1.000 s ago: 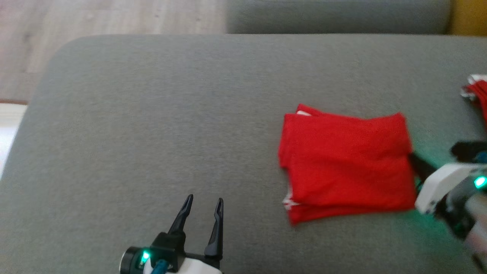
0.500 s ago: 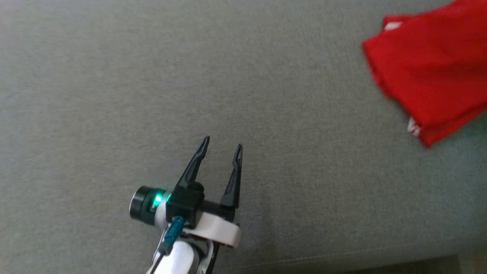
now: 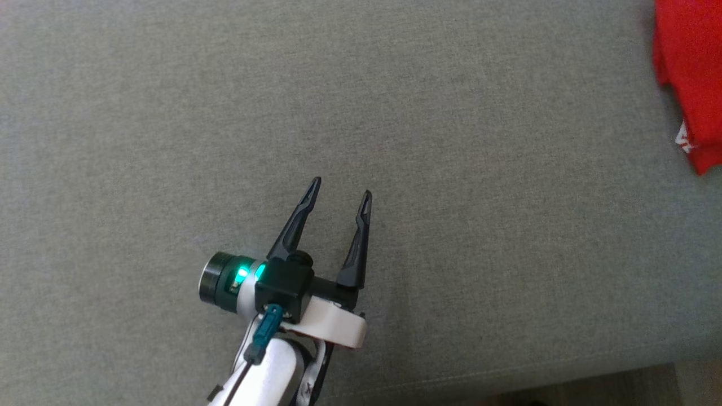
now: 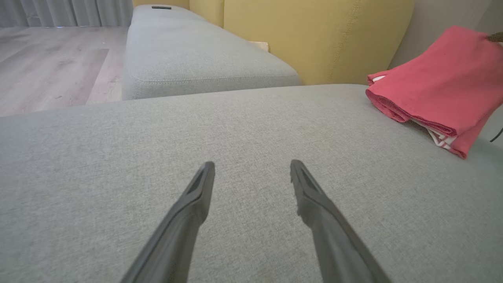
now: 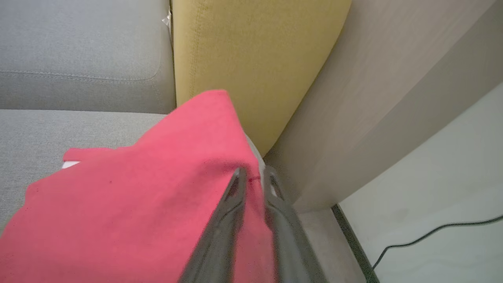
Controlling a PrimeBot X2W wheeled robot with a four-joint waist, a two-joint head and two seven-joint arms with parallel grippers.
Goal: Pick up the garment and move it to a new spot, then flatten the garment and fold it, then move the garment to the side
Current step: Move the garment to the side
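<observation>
The garment (image 3: 688, 67) is a folded red cloth with a bit of white trim, lying on the grey sofa cushion (image 3: 169, 113) at the head view's upper right edge. In the left wrist view the garment (image 4: 432, 78) sits far right with its far end raised. My right gripper (image 5: 254, 171) is opening at the garment's edge, jaws nearly together with red cloth between them. My left gripper (image 3: 342, 187) hovers open over bare cushion, well left of the cloth, and the left gripper (image 4: 252, 164) holds nothing.
A yellow backrest (image 4: 314, 35) stands behind the garment, with a second grey cushion (image 4: 188, 59) and wooden floor (image 4: 47, 59) beyond. The cushion's front edge (image 3: 507, 378) runs near my left arm. A cable (image 5: 432, 232) lies on the pale floor beside the sofa.
The head camera has swung left and down, so the garment slid to the picture's right edge and the right arm left it. The left gripper stays open.
</observation>
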